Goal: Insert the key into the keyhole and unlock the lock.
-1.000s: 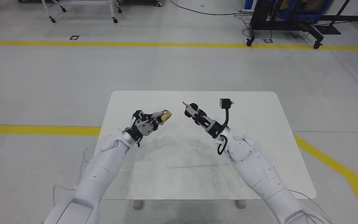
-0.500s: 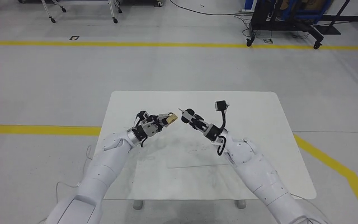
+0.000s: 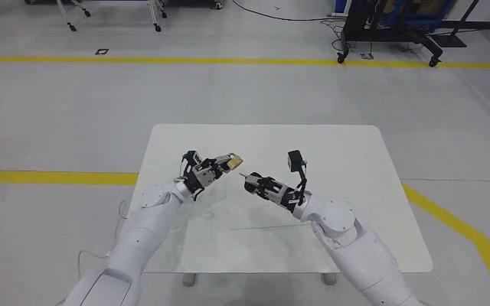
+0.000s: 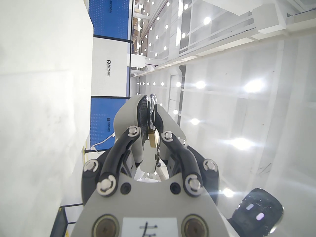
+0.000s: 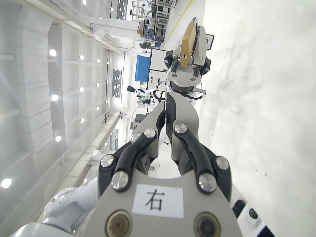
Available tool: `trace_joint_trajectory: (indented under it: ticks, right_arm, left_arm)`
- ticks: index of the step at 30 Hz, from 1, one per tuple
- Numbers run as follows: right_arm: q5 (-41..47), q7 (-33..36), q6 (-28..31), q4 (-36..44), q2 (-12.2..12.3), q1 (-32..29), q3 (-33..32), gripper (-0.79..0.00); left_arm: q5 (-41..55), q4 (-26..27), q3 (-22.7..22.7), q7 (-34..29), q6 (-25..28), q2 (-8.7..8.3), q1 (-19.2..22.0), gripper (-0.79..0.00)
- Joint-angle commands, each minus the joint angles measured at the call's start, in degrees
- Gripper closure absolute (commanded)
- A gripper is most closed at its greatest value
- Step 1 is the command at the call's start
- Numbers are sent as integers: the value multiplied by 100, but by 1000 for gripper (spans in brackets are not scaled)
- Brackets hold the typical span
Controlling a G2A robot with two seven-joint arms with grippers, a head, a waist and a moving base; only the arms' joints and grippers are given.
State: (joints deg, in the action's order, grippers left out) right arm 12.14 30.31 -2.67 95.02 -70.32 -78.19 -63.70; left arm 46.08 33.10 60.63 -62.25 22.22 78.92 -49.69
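Looking like a factory-floor robotics lab: yellow painted lines [image 3: 230,59] running across glossy grey floor [image 3: 230,92], blue perforated partition panels [image 4: 111,8] standing behind

We see a glossy white left arm [image 3: 142,229] and right arm [image 3: 360,249]. The pale grey left gripper [image 4: 148,102] and right gripper [image 5: 168,99] have black linkage bars, silver screws, ribbed black pads and white character labels. A black cable [image 3: 305,180] loops at the right wrist.

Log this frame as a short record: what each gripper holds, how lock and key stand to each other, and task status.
left gripper: shut on padlock, held above the table
right gripper: shut on key
keyhole: faces the right gripper
key and padlock: close but apart
status: key not yet inserted
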Motion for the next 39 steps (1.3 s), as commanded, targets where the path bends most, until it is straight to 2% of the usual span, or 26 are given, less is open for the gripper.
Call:
trace_joint_trajectory:
  ticks: [1,10,39]
  right_arm:
    - [88,-77,-3,-55,-19,30,40,0]
    - [197,-519,-285,-436,-126,312,306,0]
    - [20,-1061,-248,-844,-285,629,530,0]
  left_arm:
    - [-124,46,11,114,91,-10,-19,0]
    - [-300,273,102,299,182,-34,-134,0]
    - [-560,372,250,251,60,-47,-176,0]
